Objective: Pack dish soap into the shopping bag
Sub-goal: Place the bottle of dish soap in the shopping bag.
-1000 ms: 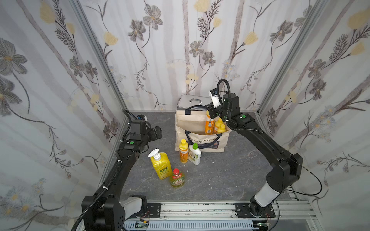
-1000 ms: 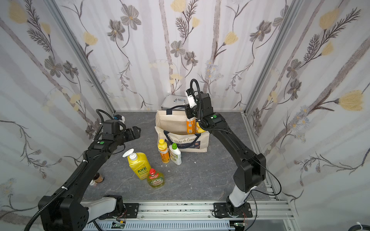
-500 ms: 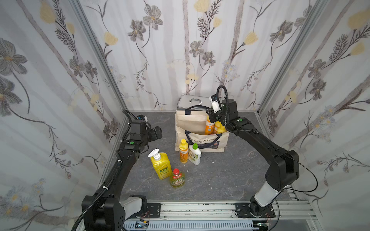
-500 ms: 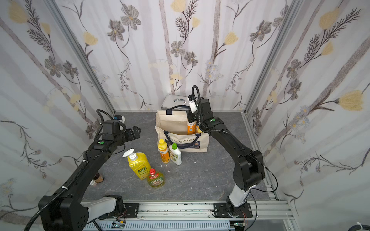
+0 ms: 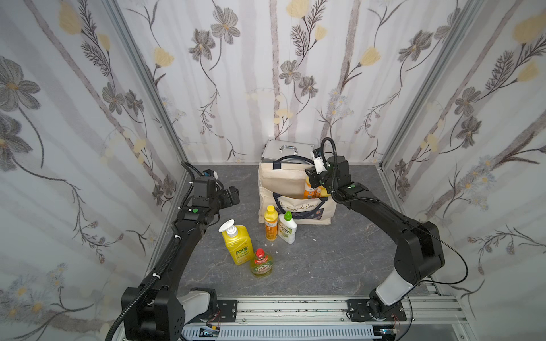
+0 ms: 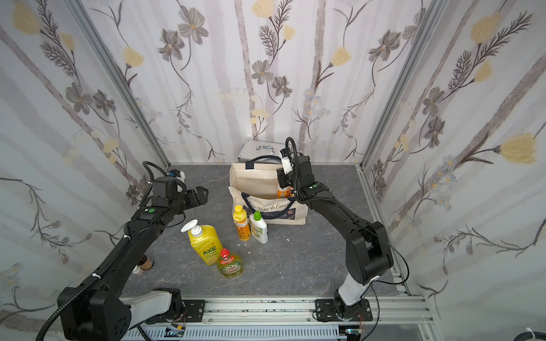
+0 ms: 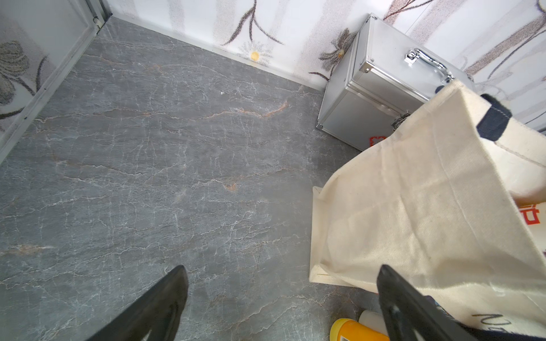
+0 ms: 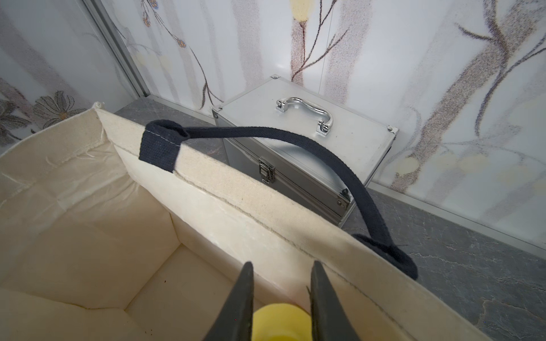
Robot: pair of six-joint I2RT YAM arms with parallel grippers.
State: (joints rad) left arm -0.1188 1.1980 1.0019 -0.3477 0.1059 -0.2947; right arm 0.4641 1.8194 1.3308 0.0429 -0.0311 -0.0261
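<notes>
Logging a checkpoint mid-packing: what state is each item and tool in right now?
shopping bag: upright, mouth open, bottles inside.
held orange bottle: in the bag, gripped at its yellow cap.
right tool: shut on held orange bottle.
left tool: open, empty, above the table.
standing orange bottle: upright, capped, outside the bag.
white bottle: upright, capped, outside.
AXE bottle: upright, outside.
Fairy bottle: upright, capped, outside.
metal case: closed.

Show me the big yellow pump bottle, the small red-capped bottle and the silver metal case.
Big yellow AXE pump bottle (image 5: 239,247): a top view, its label.
Small red-capped Fairy bottle (image 5: 261,267): a top view, its label.
Silver metal case (image 8: 254,113): right wrist view, its lid.
</notes>
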